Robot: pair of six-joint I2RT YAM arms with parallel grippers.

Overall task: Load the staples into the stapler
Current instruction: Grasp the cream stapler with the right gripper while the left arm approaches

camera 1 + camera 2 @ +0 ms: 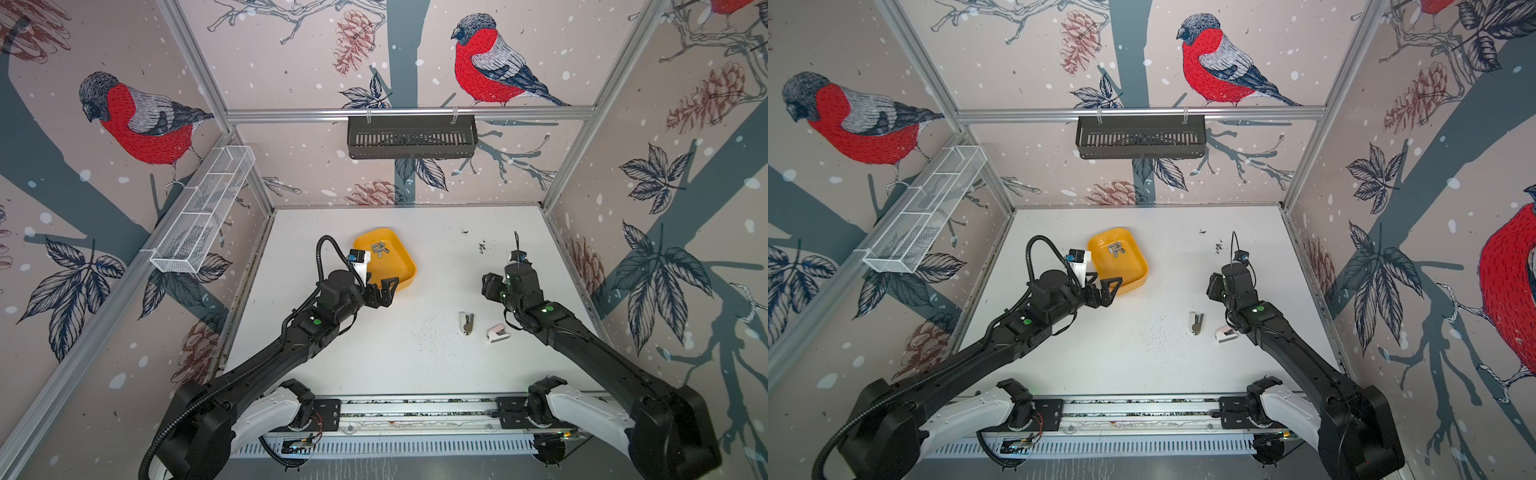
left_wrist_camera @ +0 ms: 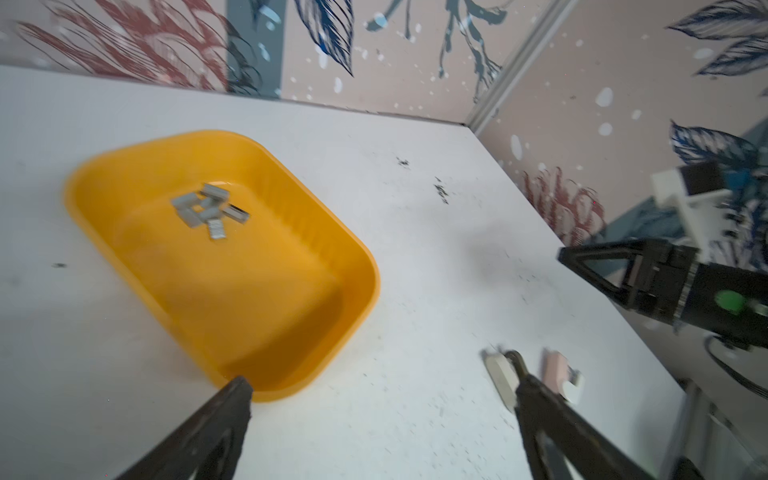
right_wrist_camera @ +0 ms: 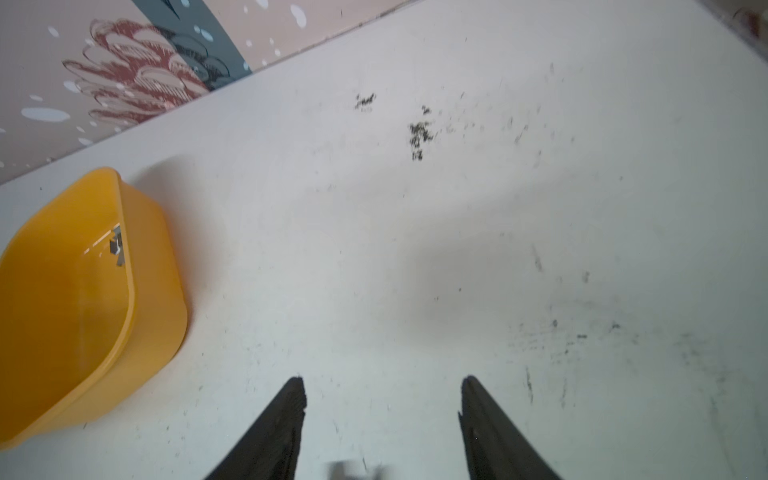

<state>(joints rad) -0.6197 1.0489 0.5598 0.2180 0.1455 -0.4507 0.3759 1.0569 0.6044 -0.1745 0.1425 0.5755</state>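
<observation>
Toward 11 o'clock on the worktop point(image 1: 374, 353) sits the yellow tray point(image 1: 397, 272), and the staples point(image 1: 379, 248) lie loose in its far half. That is most likely why your left claw point(image 1: 384, 289) hangs at the tray's 6 o'clock rim: spread wide, holding nothing, and lined up to reach in over the low wall. Your right claw point(image 3: 383, 379) is out at about 3 o'clock. Its 2 fingers stand apart over bare worktop with nothing between them, which I read as waiting near the 2 mini staplers at 4 o'clock. The grey stapler point(image 1: 466, 323) seems splayed open with a dark metal part showing, so it may be the one meant for loading, though it is too small to be sure. The pink stapler point(image 1: 496, 332) lies just beside it, apart from it. In the left wrist view the staples point(image 2: 208, 210) are roughly 6 short silvery-grey strips, flat little blocks heaped at crossed angles, some overlapping. Judge them fiddly, because they are thin and slick and you would want 1 clear of the pile.
</observation>
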